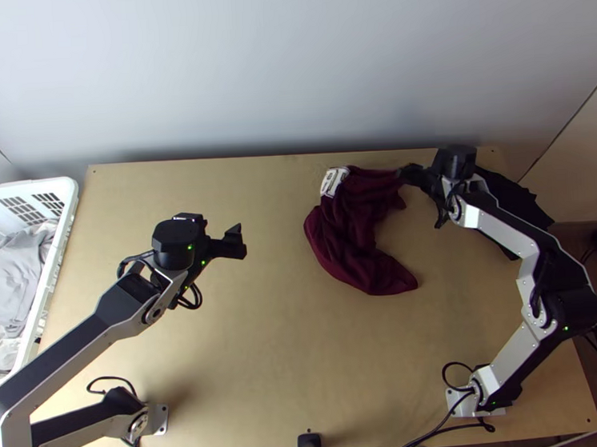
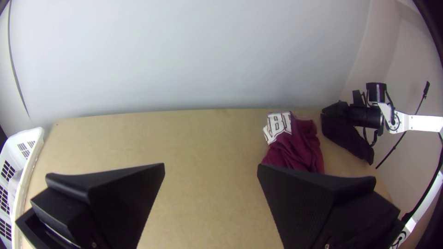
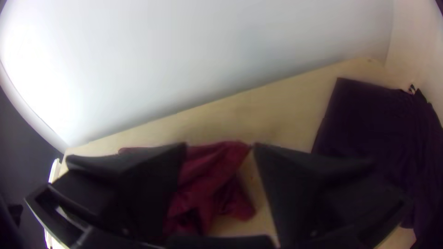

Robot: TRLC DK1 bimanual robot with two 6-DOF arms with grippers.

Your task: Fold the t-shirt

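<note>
- The left pincer point(image 1: 240, 241) is spread wide, its two fingers well apart with nothing between them. It hangs over the tabletop point(image 1: 266, 361), to the left of the shirt.
- The right pincer point(image 1: 406, 173) is parted too, with a narrower gap than the left one's. It is near the far edge, right at the shirt's far right end; whether its tips touch the cloth, I cannot tell.
- The maroon t-shirt point(image 1: 343, 237) lies bunched and creased between the two pincers, nearer the right one. It bends in a rough C, hollow side facing right, and one loose end trails toward the near side, nearer the robot than the right pincer's tips. In the right wrist view, maroon folds show in the gap of the right pincer.
- White lettering point(image 2: 278, 127) on the shirt faces up at its far end, to the left of the right pincer's tips.
- A dark cloth point(image 3: 364, 115) lies to the right of the right pincer's tips, at the right end of the tabletop and partly under that arm, with some straight edges and some wrinkles.
- A white basket point(image 1: 63, 236) stands well to the left of the left pincer, beside the tabletop's left edge, with crumpled grey clothes point(image 1: 11, 270) inside.
</note>
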